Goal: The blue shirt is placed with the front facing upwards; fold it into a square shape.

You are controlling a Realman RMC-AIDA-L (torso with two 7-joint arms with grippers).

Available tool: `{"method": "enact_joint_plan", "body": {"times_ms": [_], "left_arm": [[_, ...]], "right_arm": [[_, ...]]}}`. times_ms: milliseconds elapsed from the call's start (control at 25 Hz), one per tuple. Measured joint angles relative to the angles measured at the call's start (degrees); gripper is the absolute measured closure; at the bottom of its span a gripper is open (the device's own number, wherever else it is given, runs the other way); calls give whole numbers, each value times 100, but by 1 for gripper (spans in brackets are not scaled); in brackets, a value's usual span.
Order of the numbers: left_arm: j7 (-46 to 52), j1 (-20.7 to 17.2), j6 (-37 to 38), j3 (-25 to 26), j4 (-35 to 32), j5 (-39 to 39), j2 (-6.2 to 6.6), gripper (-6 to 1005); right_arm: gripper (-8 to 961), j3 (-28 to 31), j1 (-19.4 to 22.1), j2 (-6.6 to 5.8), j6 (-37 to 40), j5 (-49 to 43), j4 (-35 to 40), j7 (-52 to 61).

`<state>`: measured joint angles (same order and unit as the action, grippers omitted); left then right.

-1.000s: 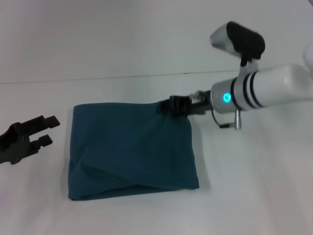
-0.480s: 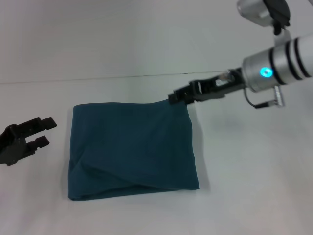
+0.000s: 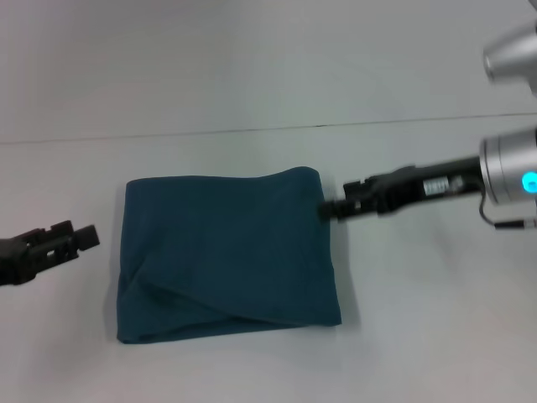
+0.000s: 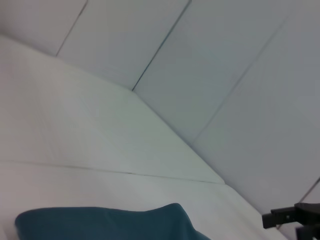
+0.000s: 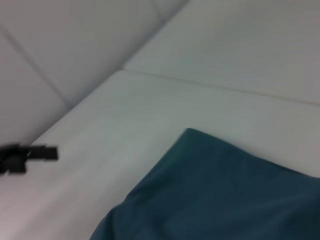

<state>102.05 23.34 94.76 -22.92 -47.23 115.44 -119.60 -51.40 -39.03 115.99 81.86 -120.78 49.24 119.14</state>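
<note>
Now the blue shirt (image 3: 225,254) lies folded; the right gripper (image 3: 329,208), just beside its edge, jaws unclear, should retreat without snagging.

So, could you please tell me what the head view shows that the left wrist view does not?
Only the head view shows the whole folded blue shirt as a rough square on the table, with the left gripper beside its left edge. Of the two, only the left wrist view shows the panelled wall behind. Both show the shirt's far edge and the right gripper just off its right side.
</note>
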Motion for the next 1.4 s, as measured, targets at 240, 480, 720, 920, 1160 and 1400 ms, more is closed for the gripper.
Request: {"method": "enact_joint_plan", "body": {"times_ms": [240,480,720,920,1160,1400], "left_arm": [[-671,-253,658,-80,-139,356,3,270],[-1772,-619,1213,-66,-331,700,-134,274],[-2227,-794,1266,-230,-264,1107,-268,276],[-2318,-813,1244,-603,-118,1240,-336,275],[-2214,-683,1319,-915,-18,1315,-342,275],[-1738,-408,1125,-1010,168,1357,-360,274]], "right_arm": [[53,-131,713,393,516,661,0,-2011],[72,-339,904,366,997,884,-955,-2735],[72,-431,942,366,1250,864,-1781,-3480],[72,-776,937,376,953,854,-2055,-3682],[72,-827,973,378,1002,883,-2102,-3995],[72,-786,1054,385,1074,916,-2114,-4172]]}}
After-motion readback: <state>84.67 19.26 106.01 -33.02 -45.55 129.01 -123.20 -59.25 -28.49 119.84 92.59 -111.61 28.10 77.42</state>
